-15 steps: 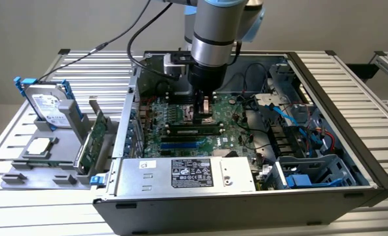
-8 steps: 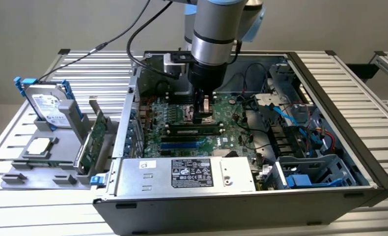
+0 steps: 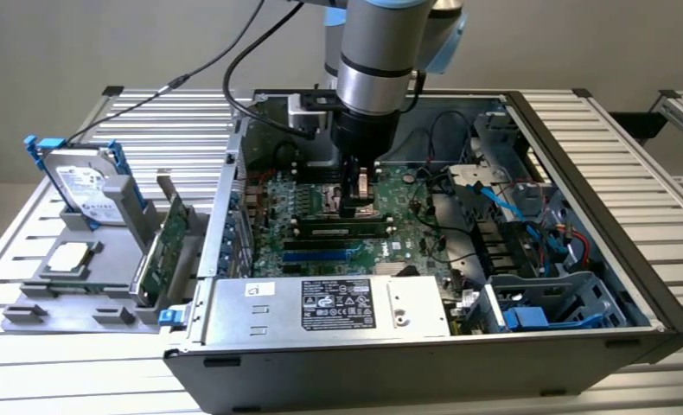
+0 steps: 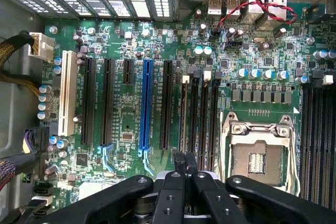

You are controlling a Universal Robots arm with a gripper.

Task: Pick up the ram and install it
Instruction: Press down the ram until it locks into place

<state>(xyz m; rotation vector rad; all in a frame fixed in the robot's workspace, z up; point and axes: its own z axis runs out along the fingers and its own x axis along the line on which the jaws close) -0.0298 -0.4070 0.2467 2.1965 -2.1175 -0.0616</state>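
Note:
The ram (image 3: 341, 230), a narrow green stick with dark chips, stands edge-up in a black motherboard slot inside the open computer case (image 3: 584, 147). My gripper (image 3: 362, 207) hangs just behind and slightly above it, reaching down into the case. In the wrist view the gripper (image 4: 185, 162) is shut with nothing visible between its fingers. Its tips sit over the near end of the black memory slots (image 4: 202, 114) beside the CPU socket (image 4: 257, 156). Whether the tips touch the ram I cannot tell.
On a grey holder at the exterior view's left stand a silver hard drive (image 3: 82, 186) and a green expansion card (image 3: 162, 246). The power supply (image 3: 330, 304) fills the case's front. Blue and red cables (image 3: 514, 216) crowd the right side. A blue slot (image 4: 146, 103) lies among the expansion slots.

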